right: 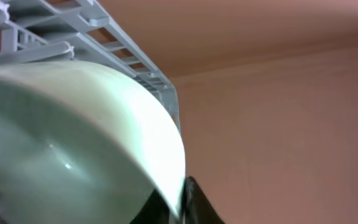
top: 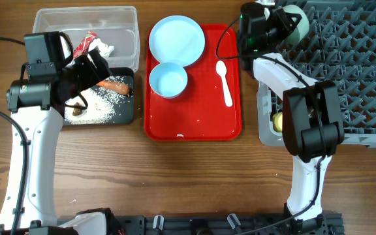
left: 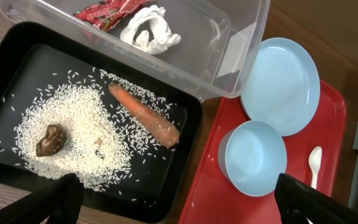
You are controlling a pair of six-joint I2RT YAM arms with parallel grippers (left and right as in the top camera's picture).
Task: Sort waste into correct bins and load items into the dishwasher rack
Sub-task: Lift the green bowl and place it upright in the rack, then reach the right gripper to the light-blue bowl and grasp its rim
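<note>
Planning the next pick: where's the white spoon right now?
Overhead view: the white spoon lies on the red tray, at its right side, beside the pale blue bowl.

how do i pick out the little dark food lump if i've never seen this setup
Find the shallow black tray beside the clear tub, left of the red tray. A patch of white rice covers its floor, and the lump lies on that rice. It is small, brown and knobbly, unlike the long orange carrot nearby.

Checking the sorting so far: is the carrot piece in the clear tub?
No, the carrot piece lies in the black tray among the rice, outside the clear tub.
</note>
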